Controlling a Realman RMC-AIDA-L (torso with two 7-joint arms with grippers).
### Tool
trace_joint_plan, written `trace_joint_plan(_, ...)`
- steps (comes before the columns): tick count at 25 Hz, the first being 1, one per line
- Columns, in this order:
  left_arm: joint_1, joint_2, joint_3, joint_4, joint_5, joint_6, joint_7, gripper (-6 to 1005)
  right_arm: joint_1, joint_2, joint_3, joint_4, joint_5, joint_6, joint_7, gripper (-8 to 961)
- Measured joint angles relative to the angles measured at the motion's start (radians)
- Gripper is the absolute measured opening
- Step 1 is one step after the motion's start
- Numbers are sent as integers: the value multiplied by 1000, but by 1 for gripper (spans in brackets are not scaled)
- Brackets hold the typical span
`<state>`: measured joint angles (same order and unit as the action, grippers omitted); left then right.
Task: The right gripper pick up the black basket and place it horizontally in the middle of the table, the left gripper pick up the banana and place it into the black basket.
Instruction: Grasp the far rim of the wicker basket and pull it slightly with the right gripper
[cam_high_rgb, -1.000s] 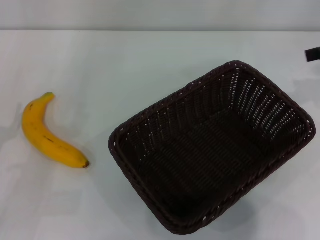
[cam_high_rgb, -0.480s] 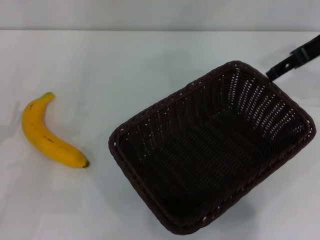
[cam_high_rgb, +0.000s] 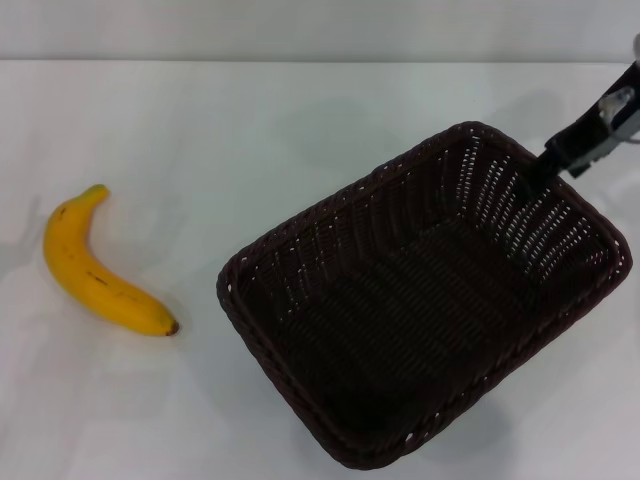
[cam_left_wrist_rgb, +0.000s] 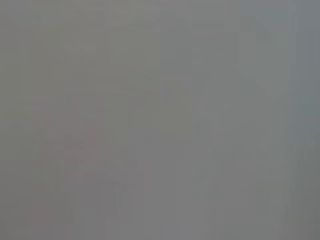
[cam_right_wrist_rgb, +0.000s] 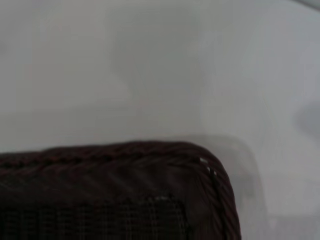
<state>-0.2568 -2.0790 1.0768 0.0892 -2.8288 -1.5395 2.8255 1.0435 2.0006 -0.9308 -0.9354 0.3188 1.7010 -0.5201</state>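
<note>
Right claw (cam_high_rgb: 537, 166), state unclear, over the unlabelled black basket's (cam_high_rgb: 420, 300) far rim; banana (cam_high_rgb: 98, 270) well apart.

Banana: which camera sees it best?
The head view: the whole banana lies in plain sight on the table, left of the basket. The left wrist view shows only grey blur, and the right wrist view shows a basket corner, no banana.

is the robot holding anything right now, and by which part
Nothing is clearly held. The right gripper is at the far rim of the dark woven wicker basket; a grip cannot be told. The yellow banana lies untouched.
</note>
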Motion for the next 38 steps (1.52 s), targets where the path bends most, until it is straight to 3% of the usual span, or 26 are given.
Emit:
trace_joint_plan(6, -3, 3, -1, 21, 0, 5, 0, 883, 40, 1, -69, 98, -19, -32, 37, 850)
trace_joint_plan(14, -6, 4, -8, 25, 0, 7, 0, 882, 48, 11, -144, 123, -21, -57, 52, 838)
trace_joint_plan(25, -5, 5, -28, 41, -1, 17, 0, 881, 46, 12, -192, 109, -15, -84, 102, 391)
trace_joint_plan(33, -11, 5, -31, 77, 3, 32, 0, 880, 24, 10, -176, 79, -14, -89, 161, 240)
trace_joint_plan(38, -19, 9, -58, 90, 2, 33, 0, 879, -20, 10, -98, 4, -9, -87, 261, 182)
